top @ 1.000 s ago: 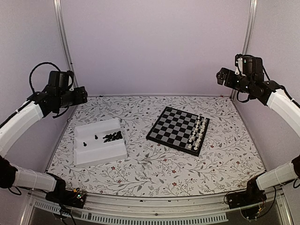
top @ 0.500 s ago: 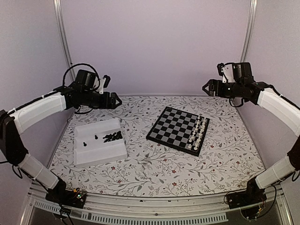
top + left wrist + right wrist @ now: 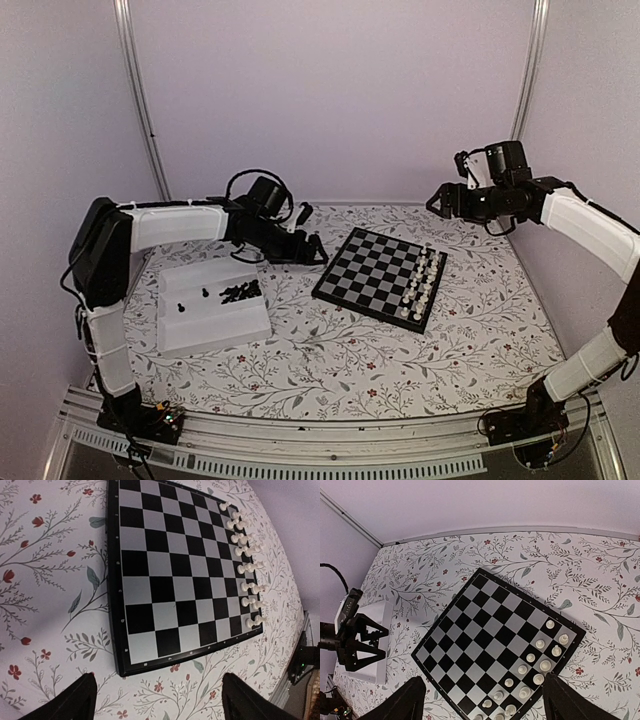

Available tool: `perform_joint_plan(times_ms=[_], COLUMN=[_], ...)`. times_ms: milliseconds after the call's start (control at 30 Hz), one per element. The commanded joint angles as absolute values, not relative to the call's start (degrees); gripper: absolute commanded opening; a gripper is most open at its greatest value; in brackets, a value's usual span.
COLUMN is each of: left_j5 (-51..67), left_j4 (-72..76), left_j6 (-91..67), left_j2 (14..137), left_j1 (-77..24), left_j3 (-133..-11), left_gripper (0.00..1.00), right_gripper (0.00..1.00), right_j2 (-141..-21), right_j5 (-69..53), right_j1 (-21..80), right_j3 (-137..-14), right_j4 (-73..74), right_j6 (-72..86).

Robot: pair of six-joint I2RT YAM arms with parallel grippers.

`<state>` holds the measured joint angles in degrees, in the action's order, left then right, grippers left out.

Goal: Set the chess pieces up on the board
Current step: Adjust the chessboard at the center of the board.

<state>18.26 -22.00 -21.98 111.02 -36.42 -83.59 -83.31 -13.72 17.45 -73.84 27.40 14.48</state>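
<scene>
The black chess pieces lie bunched in a white tray, with two more standing apart to their left. The board lies right of the tray, with white pieces in two rows along its right edge. My left gripper hovers open over the cloth just off the board's left corner. In the left wrist view the board fills the frame above the empty left gripper. My right gripper hangs open high above the board's right side; the right gripper looks down on the board.
A floral cloth covers the table. The white tray and the left gripper show at the left edge of the right wrist view. Metal frame posts stand at the back corners.
The left arm has swung from the far left wall across above the tray to the board's left corner, its jaws opening wider. The right arm has come slightly inward and lower.
</scene>
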Motion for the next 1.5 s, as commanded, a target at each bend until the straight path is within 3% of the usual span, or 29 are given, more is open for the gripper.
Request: perform_joint_plan(times_ms=[0,633,1100,1467], left_j5=[19.67,20.98,24.86,21.34], left_j4=[-22.69,-22.93,-24.56,-27.17], left_j6=[-24.16,-24.8,-23.14,-19.06], left_j2=[117.01,128.46,125.53,121.64], left_j1=[-37.35,-39.32,-45.46,-53.27], left_j3=[-90.3,-95.09,-93.96,-92.52], left_gripper=[0.88,0.84,0.79,0.76], right_gripper=[0.84,0.77,0.73,0.68], right_j2=[-84.95,-92.55,-96.79,-108.05], right_j5=[-15.37,-16.87,-17.8,-19.48], right_j1=[17.22,17.18,17.23,17.3], right_j3=[-73.23,-75.84,-77.65,-86.28], right_j4=[29.6,33.66,32.42,29.89], right_j6=[15.19,13.74,13.33,16.65])
